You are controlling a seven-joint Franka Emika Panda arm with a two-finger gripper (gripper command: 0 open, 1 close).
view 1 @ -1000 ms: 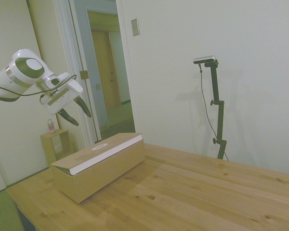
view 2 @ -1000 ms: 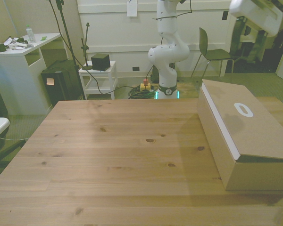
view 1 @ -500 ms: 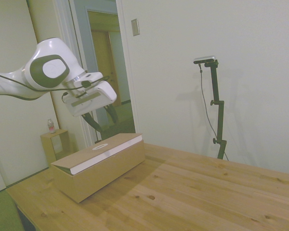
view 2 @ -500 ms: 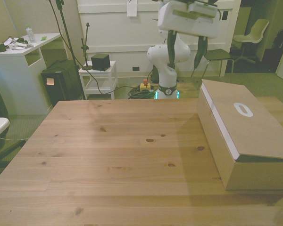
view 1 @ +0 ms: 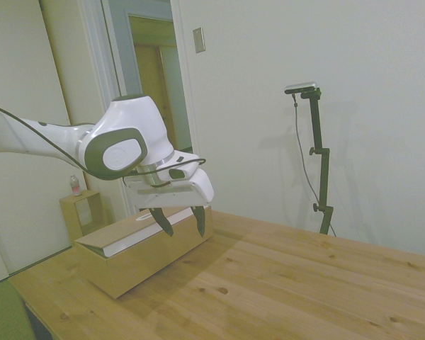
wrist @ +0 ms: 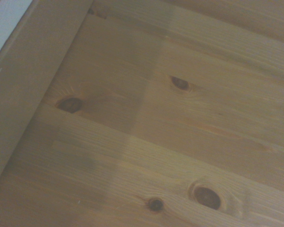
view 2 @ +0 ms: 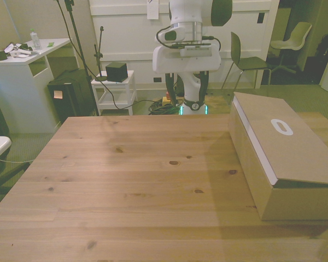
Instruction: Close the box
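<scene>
The box [view 1: 145, 244] is long, tan cardboard, and lies on the wooden table at the front view's right [view 2: 284, 158]. Its flap lid lies down on top, with a white oval mark [view 2: 281, 126] on it and a white strip of lining [view 2: 255, 146] showing along the long side. My gripper [view 1: 180, 225] hangs fingers-down beside that long side, above the table and apart from the box. It is open with nothing between its fingers. In the front view the gripper [view 2: 186, 93] sits near the table's far edge. The wrist view shows bare knotted planks and the box's side [wrist: 19, 80].
The wooden table [view 2: 126, 164] spreads wide toward the front view's left. Off the table stand a small wooden cube shelf [view 1: 81, 212] with a little bottle [view 1: 75, 185], a white desk [view 2: 22, 71], a white cart [view 2: 115, 87] and a chair [view 2: 246, 60].
The arm has swung from high over the box's far end across to the front view's left and come down beside the box. The gripper now points down at a slight tilt. The box has not moved.
</scene>
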